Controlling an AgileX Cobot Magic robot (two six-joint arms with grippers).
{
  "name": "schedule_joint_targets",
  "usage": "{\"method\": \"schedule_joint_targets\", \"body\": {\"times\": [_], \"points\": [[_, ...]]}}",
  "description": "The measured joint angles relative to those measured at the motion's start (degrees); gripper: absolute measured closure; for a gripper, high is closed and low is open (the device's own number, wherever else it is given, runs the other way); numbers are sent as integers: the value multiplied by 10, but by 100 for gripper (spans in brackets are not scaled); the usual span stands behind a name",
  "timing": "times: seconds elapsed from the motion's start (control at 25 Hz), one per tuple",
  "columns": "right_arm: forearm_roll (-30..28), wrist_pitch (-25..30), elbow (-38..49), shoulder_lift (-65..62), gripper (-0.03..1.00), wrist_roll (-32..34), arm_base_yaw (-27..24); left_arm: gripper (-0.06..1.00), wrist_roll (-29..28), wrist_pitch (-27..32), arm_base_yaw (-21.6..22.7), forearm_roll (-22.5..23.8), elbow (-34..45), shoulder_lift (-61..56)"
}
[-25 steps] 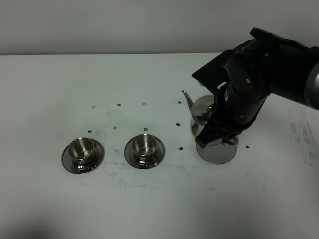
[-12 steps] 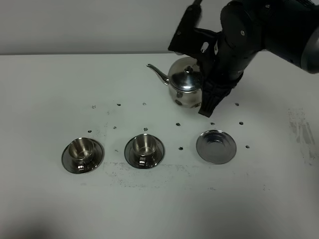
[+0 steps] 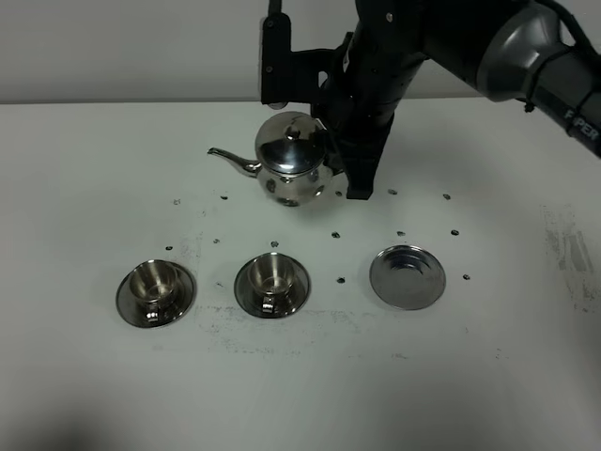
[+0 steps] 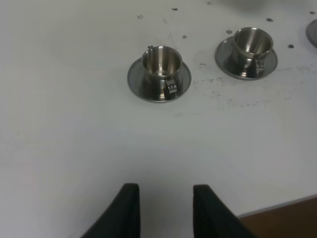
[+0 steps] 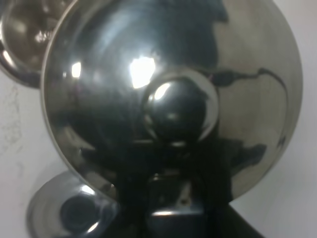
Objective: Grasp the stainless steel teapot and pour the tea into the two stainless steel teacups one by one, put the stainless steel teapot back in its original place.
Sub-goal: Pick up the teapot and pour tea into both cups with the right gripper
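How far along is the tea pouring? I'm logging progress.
Done: the teapot is lifted off its saucer. In hand: the right gripper carries it above the table, spout leftward. Left: pouring into both teacups, then returning it.

Teapot (image 3: 293,169) held up off the table (image 3: 94,395) by right gripper (image 3: 331,160), spout pointing left, behind the right teacup (image 3: 271,274). Left teacup (image 3: 154,283) beside it, each on its saucer. Bare saucer (image 3: 407,276) farthest right.
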Motion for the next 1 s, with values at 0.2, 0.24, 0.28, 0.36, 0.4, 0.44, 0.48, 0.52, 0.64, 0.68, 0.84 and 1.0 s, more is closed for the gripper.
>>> {"method": "schedule_joint_targets", "body": {"times": [0.2,0.24,0.28,0.36,0.4,0.44,0.48,0.52,0.64,0.68,0.84,1.0], "points": [[1,18,-92,52,78,-59,8,68,0,0,0,0,0,0],[1,18,-107,63,78,-69,10,68,0,0,0,0,0,0],[1,18,-124,73,78,-75,12,68,0,0,0,0,0,0],[2,18,-154,93,78,-88,15,68,0,0,0,0,0,0],[1,18,-165,105,78,-94,18,68,0,0,0,0,0,0],[1,18,-177,116,78,-100,20,68,0,0,0,0,0,0],[-1,18,-187,124,78,-108,23,68,0,0,0,0,0,0],[-5,18,-196,133,78,-115,25,68,0,0,0,0,0,0],[-22,19,-208,154,78,-121,36,68,0,0,0,0,0,0],[-28,19,-209,159,78,-123,40,68,0,0,0,0,0,0],[-34,19,-210,164,78,-129,51,68,0,0,0,0,0,0],[-26,15,-212,164,78,-147,71,68,1,0,0,1,0,0]]}}
